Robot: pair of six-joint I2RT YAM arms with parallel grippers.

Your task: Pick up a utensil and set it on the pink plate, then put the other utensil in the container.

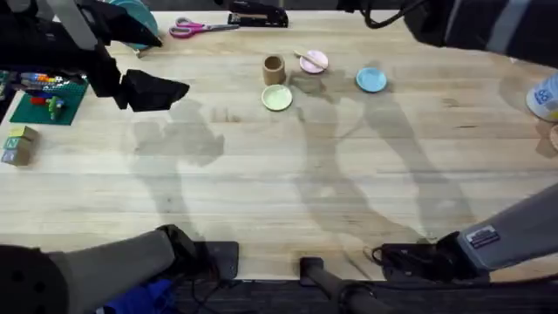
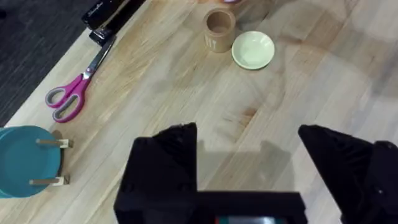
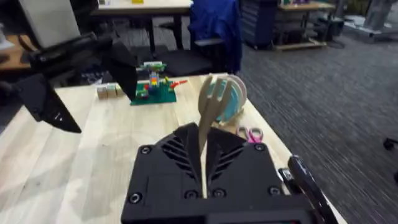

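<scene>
A: What writing can be read?

B: The brown container, upper centre of the overhead view, bears pale marks on its wall in the left wrist view, too small to read. A white label on the right arm, lower right overhead, is also illegible.

A: Count the dishes.

B: Three small plates: one pink plate just right of the container, one yellow-green plate just below it, one light blue plate farther right. One wooden spoon lies across the pink plate.

A: Other items on the counter?

B: One pair of pink scissors and one black stapler along the top edge.

A: And the tools?

B: The left tool hangs with its fingers spread wide, empty, above bare wood. The right tool is closed on one wooden fork, tines upward.
</scene>
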